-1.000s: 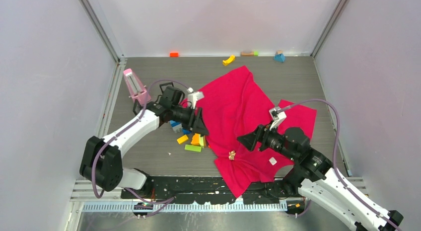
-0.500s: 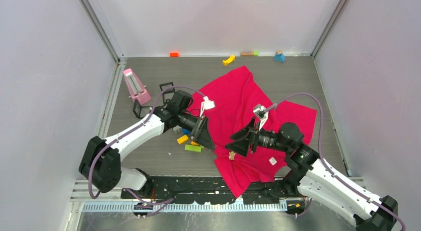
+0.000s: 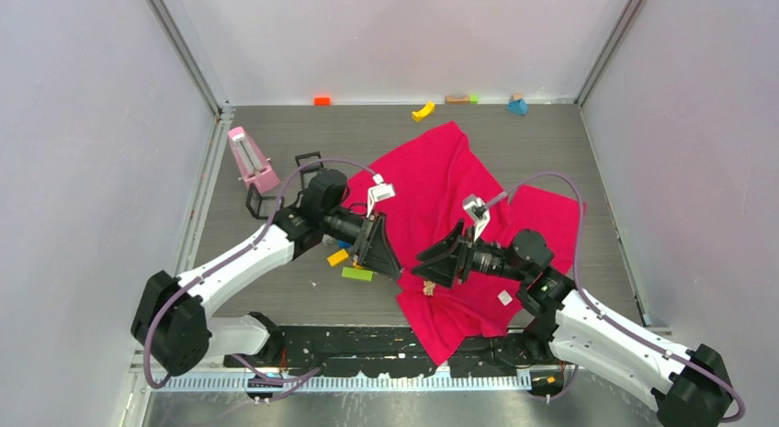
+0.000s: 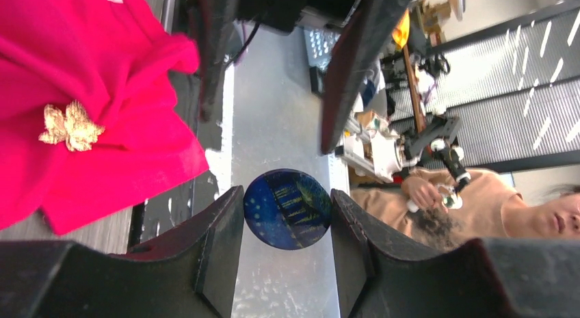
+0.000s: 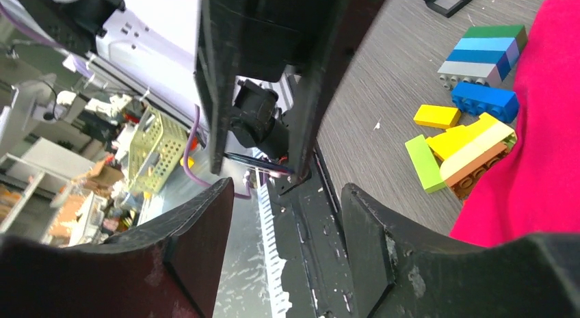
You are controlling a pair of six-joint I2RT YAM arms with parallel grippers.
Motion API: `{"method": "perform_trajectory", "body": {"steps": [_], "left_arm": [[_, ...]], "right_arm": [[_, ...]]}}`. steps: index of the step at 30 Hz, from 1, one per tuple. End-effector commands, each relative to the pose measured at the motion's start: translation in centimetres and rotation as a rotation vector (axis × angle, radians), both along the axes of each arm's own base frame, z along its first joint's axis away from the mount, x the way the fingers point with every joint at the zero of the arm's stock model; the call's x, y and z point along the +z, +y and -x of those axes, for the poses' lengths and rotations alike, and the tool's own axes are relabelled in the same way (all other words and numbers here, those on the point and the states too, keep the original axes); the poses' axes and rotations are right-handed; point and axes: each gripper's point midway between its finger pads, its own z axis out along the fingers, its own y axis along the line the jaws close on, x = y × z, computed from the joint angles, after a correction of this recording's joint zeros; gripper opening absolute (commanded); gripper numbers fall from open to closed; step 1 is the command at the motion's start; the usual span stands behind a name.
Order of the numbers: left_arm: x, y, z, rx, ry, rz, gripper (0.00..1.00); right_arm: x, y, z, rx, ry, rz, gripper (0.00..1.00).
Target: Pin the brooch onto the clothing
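- While the left gripper [image 4: 286, 195] is clenching a dark blue disc [image 4: 287, 212] between its fingers, the right gripper [image 5: 286, 188] is hanging spread and empty, facing it at the T-shirt's near edge.
- The step in hand is likely the closing-in on the brooch. The free gripper is needing a slow approach in the air, pinching the disc's pin or edge alone and not the fingers beside it.
- The brooch [image 4: 71, 126] is showing as the dark blue disc, held in the air by the left gripper. Whether its pin is already open cannot be told.
- Toy blocks [image 5: 472, 154] are lying just beside the T-shirt, on the left arm's side.
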Motion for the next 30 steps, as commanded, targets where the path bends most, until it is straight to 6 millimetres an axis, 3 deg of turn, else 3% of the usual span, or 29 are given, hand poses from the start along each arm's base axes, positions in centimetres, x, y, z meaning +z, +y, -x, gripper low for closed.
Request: {"method": "perform_trajectory", "body": {"steps": [1,9,30], "left_arm": [[4.5,-1.1,-0.8,0.052,-0.093,0.180,0.32],[4.5,-0.9,0.5,-0.054,-0.028,0.178,0.30],[4.5,-1.2,1.5,-0.110,0.019,0.163,0.28]], "right_arm": [[3.2,-0.1,-0.7,-0.073,-0.034,-0.181,0.65],[4.3,0.6,0.2,0.006,-0.132,-0.162,0.68],[5.9,1.0,1.0,0.076,-0.240,-0.157,0.43]]}}
